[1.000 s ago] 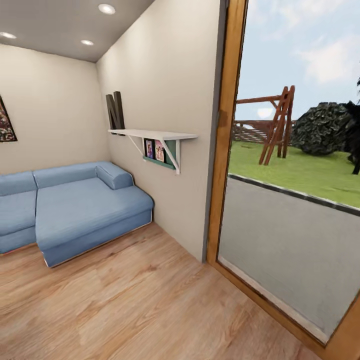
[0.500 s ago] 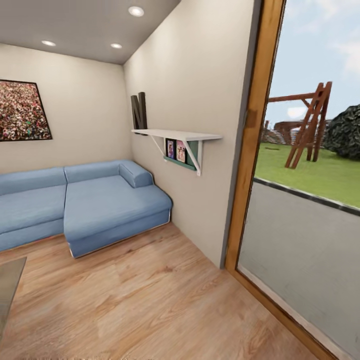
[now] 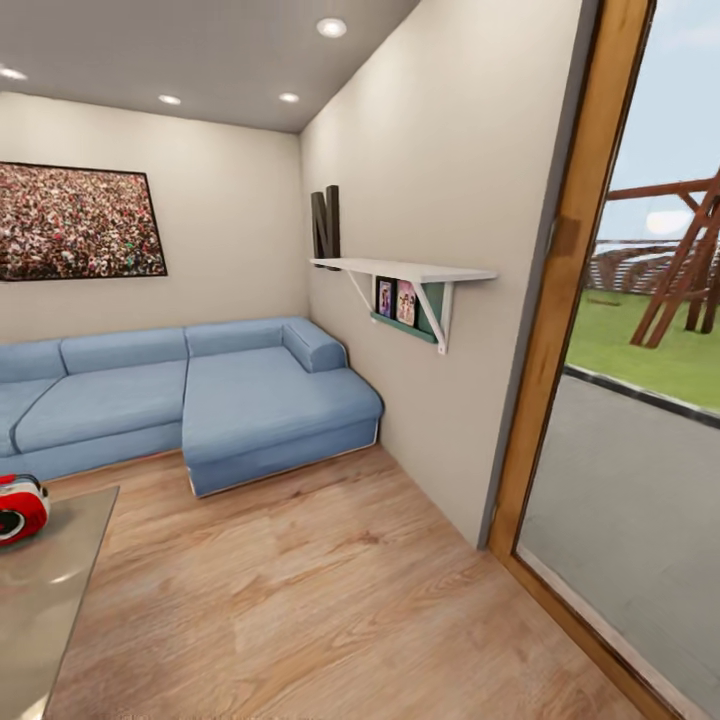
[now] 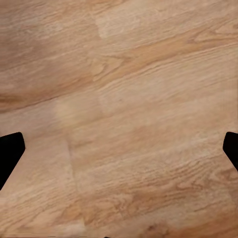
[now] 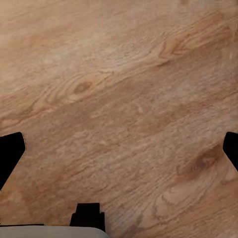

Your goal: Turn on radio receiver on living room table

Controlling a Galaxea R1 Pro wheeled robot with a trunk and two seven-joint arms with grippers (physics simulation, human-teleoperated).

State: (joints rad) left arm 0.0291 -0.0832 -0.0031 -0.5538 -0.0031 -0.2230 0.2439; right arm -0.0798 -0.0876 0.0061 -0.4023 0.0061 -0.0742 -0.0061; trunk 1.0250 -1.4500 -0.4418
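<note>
Swinging left, the head camera now brings one radio receiver onto the glass table just in front of the single blue sofa, while left gripper and right gripper hang spread wide, empty, over floor.

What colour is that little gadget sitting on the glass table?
The radio receiver is red with a white side band and a dark round dial, best seen in the head view.

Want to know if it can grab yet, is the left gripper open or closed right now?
Open. In the left wrist view the left gripper has its two dark fingertips at opposite edges, wide apart, with nothing but wood floor between them.
</note>
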